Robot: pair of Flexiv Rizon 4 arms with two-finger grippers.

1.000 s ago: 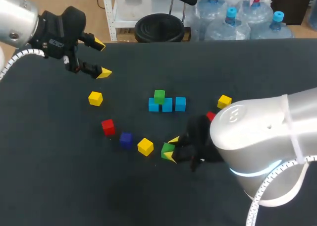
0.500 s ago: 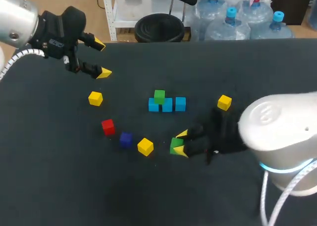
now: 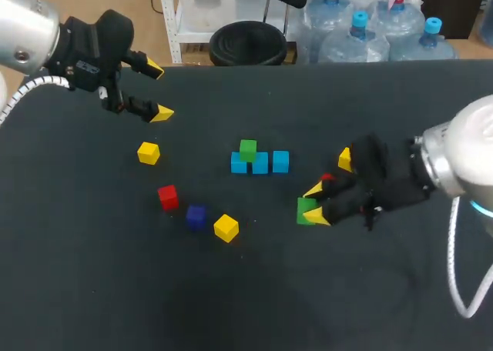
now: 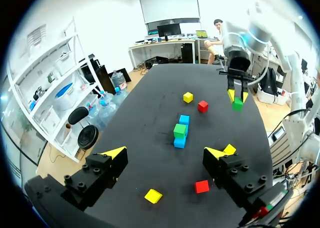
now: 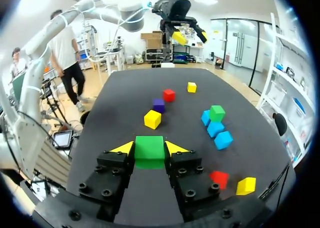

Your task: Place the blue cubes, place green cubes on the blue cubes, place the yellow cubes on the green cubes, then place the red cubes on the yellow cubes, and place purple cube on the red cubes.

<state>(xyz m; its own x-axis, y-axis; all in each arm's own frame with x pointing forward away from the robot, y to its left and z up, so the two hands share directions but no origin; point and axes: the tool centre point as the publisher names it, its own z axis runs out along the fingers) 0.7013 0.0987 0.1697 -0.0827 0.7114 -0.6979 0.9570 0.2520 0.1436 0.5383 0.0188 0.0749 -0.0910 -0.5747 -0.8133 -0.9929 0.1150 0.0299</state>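
Three blue cubes [image 3: 260, 164] form a row mid-table, and one green cube [image 3: 247, 148] rests on top of them. My right gripper [image 3: 312, 206] is shut on a second green cube [image 3: 306, 210], right of and nearer than the row; the right wrist view shows that cube [image 5: 149, 150] clamped between both fingers. My left gripper [image 3: 158, 91] stands open and empty high over the table's far left. Scattered around are yellow cubes [image 3: 149, 152] [image 3: 226, 227] [image 3: 346, 158], red cubes [image 3: 167, 196] [image 3: 326, 179] and a purple cube [image 3: 196, 215].
Seen from the left wrist, the blue row [image 4: 181, 133] lies ahead of the open fingers, with a yellow cube [image 4: 153, 195] and a red cube [image 4: 202, 186] under them. The table's far edge runs behind my left gripper.
My right gripper has carried the green cube to the right, away from the near yellow cube and toward the red cube by the right-hand yellow one. The left arm has not moved.
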